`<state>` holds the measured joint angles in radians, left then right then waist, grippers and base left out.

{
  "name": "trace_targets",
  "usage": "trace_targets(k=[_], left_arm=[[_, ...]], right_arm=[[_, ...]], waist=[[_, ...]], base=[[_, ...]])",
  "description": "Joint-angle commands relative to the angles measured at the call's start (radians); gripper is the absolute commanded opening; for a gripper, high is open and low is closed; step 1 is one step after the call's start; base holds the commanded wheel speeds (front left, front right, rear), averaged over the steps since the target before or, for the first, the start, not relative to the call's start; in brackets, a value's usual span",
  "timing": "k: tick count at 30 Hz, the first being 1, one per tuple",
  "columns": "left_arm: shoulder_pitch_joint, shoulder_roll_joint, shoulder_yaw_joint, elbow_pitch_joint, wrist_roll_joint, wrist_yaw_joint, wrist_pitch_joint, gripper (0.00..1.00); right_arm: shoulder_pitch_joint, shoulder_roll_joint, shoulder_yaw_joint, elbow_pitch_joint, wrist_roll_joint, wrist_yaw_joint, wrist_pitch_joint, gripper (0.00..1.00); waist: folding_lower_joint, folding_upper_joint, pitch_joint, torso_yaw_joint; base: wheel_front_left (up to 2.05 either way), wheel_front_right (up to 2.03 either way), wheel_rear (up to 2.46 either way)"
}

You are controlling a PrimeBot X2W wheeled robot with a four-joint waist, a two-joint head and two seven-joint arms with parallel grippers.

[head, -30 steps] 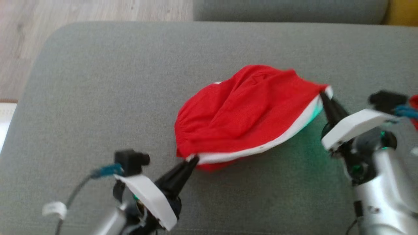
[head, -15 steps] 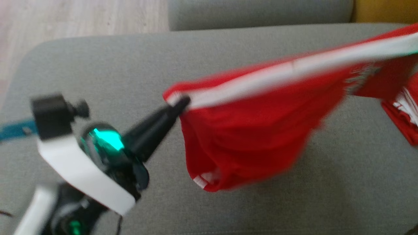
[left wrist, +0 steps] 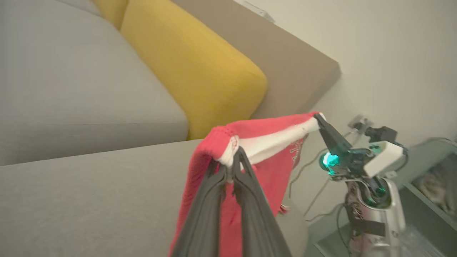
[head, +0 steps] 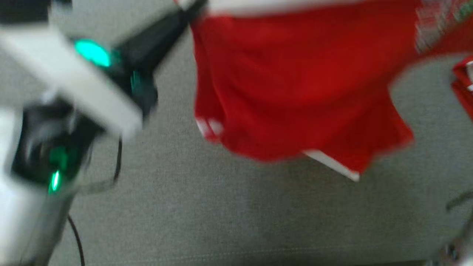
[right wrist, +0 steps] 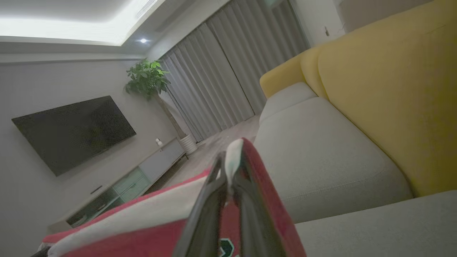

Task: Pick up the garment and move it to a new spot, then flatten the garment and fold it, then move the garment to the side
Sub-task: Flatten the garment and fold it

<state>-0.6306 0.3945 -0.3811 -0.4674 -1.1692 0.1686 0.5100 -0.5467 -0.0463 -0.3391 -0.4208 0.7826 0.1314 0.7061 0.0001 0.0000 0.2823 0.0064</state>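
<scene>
The left fingers (left wrist: 207, 214) are clamped tight together on one end of the white band of the red garment (head: 295, 74), with cloth bunched over their tips. The right fingers (right wrist: 205, 217) are pinched just as tight on the band's other end. The band runs stretched between the two pairs, and the garment hangs from it in the air. Its lower hem, with a white trim, dangles loose over the grey sofa seat (head: 221, 214) — the blurred head view does not show whether it touches. Bare grey seat lies below the garment and towards the robot's left. Another red cloth (head: 463, 88) lies at that view's right edge, and a yellow back cushion (left wrist: 200, 71) stands along the rear of the seat, well apart from the garment.
</scene>
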Motion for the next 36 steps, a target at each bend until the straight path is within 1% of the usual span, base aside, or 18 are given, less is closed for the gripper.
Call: trace_targets(k=[1, 2, 4, 6, 7, 10, 12, 14, 15, 18, 20, 23, 25, 26, 30, 34, 36], left_arm=[[-0.127, -0.002, 0.035, 0.093, 0.044, 0.007, -0.012, 0.00], [-0.127, -0.002, 0.035, 0.093, 0.044, 0.007, -0.012, 0.00], [-0.234, -0.024, 0.014, 0.235, 0.108, -0.004, -0.037, 0.00], [-0.366, -0.066, 0.010, 0.367, 0.148, -0.009, -0.070, 0.00], [-0.433, -0.087, 0.008, 0.434, 0.172, -0.020, -0.096, 0.00], [-0.601, -0.154, -0.003, 0.637, 0.233, -0.070, -0.199, 0.00], [-0.702, -0.193, 0.000, 0.754, 0.269, -0.096, -0.282, 0.00], [-0.782, -0.224, 0.002, 0.856, 0.300, -0.129, -0.370, 0.00], [-0.817, -0.233, 0.006, 0.900, 0.319, -0.139, -0.420, 0.00], [-0.877, -0.249, -0.007, 1.007, 0.354, -0.195, -0.516, 0.00], [-0.860, -0.261, -0.017, 1.069, 0.361, -0.231, -0.577, 0.00], [-0.788, -0.268, -0.053, 1.126, 0.360, -0.269, -0.611, 0.00], [-0.709, -0.267, -0.086, 1.147, 0.355, -0.284, -0.621, 0.00], [-0.615, -0.256, -0.127, 1.149, 0.348, -0.293, -0.618, 0.00], [-0.420, -0.218, -0.193, 1.073, 0.303, -0.298, -0.605, 0.00], [-0.227, -0.140, -0.215, 0.923, 0.256, -0.299, -0.604, 0.00], [-0.129, -0.100, -0.225, 0.855, 0.252, -0.288, -0.602, 0.00]], right_arm=[[-0.115, -0.004, 0.032, 0.055, -0.063, -0.001, -0.004, 0.00], [-0.115, -0.004, 0.032, 0.055, -0.063, -0.001, -0.004, 0.00], [-0.220, -0.004, 0.047, 0.165, -0.144, -0.001, -0.026, 0.00], [-0.369, -0.004, 0.041, 0.284, -0.206, -0.001, -0.070, 0.00], [-0.449, -0.004, 0.036, 0.350, -0.231, -0.001, -0.103, 0.00], [-0.649, -0.004, 0.025, 0.556, -0.281, -0.001, -0.221, 0.00], [-0.759, -0.004, 0.031, 0.666, -0.307, -0.001, -0.294, 0.00], [-0.846, -0.004, 0.041, 0.754, -0.317, -0.001, -0.369, 0.00], [-0.882, -0.004, 0.044, 0.793, -0.309, -0.001, -0.403, 0.00], [-0.940, -0.004, 0.103, 0.880, -0.283, -0.001, -0.471, 0.00], [-0.914, -0.004, 0.150, 0.917, -0.264, -0.001, -0.513, 0.00], [-0.813, -0.004, 0.211, 0.938, -0.228, -0.001, -0.548, 0.00], [-0.705, -0.004, 0.245, 0.938, -0.204, -0.001, -0.571, 0.00], [-0.580, -0.004, 0.273, 0.928, -0.206, -0.001, -0.586, 0.00], [-0.328, -0.004, 0.306, 0.861, -0.225, -0.001, -0.579, 0.00], [-0.085, -0.034, 0.297, 0.719, -0.266, -0.001, -0.540, 0.00], [0.033, -0.046, 0.282, 0.640, -0.279, -0.001, -0.508, 0.00]], waist=[[-0.0001, 0.0000, 0.074, 0.022], [-0.0001, 0.0000, 0.074, 0.022], [-0.0001, 0.0000, 0.114, 0.029], [-0.0001, 0.0000, 0.187, 0.032], [-0.0001, 0.0000, 0.216, 0.032], [-0.0001, 0.0000, 0.257, 0.037], [-0.0001, 0.0000, 0.275, 0.037], [-0.0001, 0.0000, 0.285, 0.034], [-0.0001, 0.0000, 0.294, 0.031], [-0.0001, 0.0000, 0.323, 0.015], [-0.0001, 0.0000, 0.316, 0.010], [-0.0001, 0.0000, 0.305, 0.001], [-0.0001, 0.0000, 0.283, -0.004], [-0.0001, 0.0000, 0.263, -0.010], [-0.0001, 0.0000, 0.215, -0.011], [-0.0001, 0.0000, 0.170, 0.000], [-0.0001, 0.0000, 0.138, 0.006]], base=[[0.00, 0.00, 0.00], [0.00, 0.00, 0.00], [0.00, 0.00, 0.00], [0.00, 0.00, 0.00], [0.00, 0.00, 0.00], [0.00, 0.00, 0.00], [0.00, 0.00, 0.00], [0.00, 0.00, 0.00], [0.00, 0.00, 0.00], [0.00, 0.00, 0.00], [0.00, 0.00, 0.00], [0.00, 0.00, 0.00], [0.00, 0.00, 0.00], [0.00, 0.00, 0.00], [0.00, 0.00, 0.00], [0.00, 0.00, 0.00], [0.00, 0.00, 0.00]])
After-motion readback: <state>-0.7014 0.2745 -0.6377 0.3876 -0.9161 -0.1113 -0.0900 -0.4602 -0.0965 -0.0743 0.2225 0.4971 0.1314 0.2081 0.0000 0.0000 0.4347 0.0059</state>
